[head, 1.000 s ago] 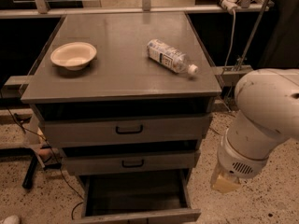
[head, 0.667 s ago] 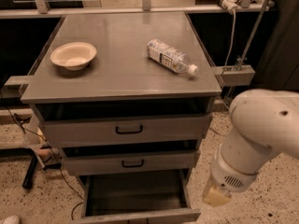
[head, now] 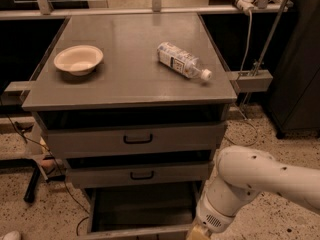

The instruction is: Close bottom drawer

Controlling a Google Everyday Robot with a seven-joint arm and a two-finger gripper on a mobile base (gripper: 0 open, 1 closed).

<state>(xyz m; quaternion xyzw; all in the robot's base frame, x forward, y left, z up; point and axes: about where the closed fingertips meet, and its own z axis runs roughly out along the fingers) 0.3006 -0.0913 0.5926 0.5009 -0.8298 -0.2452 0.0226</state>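
Bottom drawer [head: 142, 207] stands pulled out at the foot of the cabinet [head: 30, 104], its front panel near the lower frame edge. The gripper [head: 198, 233] is just beside that panel's right end, mostly cut off by the frame; whether it is parted or closed cannot be told. The white arm [head: 250, 181] rises to the right. On top rest a bowl [head: 78, 59], left, and a bottle [head: 182, 60] on its side, right.
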